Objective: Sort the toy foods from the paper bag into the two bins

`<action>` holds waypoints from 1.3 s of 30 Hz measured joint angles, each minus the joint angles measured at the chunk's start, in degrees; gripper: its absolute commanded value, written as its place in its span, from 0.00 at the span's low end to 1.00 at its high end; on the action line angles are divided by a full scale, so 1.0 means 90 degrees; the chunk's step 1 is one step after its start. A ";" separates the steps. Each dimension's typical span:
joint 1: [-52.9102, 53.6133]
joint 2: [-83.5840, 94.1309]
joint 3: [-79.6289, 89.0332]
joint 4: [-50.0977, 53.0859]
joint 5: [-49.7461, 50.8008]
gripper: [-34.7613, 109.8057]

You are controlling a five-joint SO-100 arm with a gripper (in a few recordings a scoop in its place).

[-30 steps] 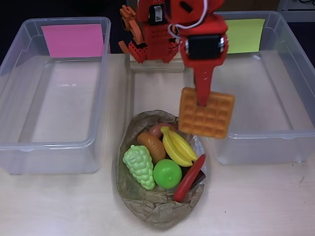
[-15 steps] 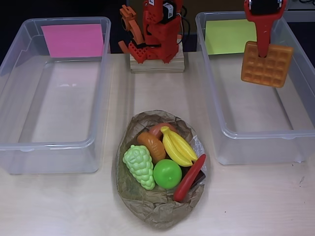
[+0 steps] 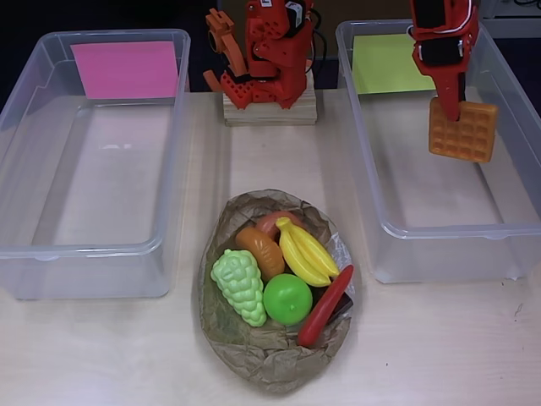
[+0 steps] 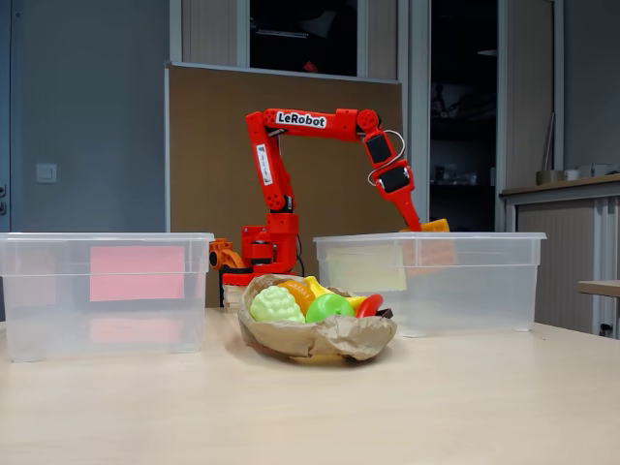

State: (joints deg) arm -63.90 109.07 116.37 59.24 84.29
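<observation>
the jaws (image 3: 456,110) gripped the orange waffle (image 3: 462,131) over the yellow-green-card bin (image 3: 363,127) toward its 2 o'clock corner; lowering further inside the walls before release would likely prevent bouncing.

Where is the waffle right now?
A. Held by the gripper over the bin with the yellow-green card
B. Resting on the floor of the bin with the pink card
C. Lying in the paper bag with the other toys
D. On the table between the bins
A: in the overhead view the gripper clamps the waffle above the bin with the yellow-green card.
</observation>
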 measured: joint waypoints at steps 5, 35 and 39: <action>-0.0225 0.0186 0.0684 -0.0625 0.0410 0.41; 0.3916 -0.0107 -0.2969 0.2373 -0.6768 0.44; 0.5078 -0.0117 -0.2354 0.2354 -0.7207 0.48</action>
State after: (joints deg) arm -18.19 108.02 95.19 80.42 19.42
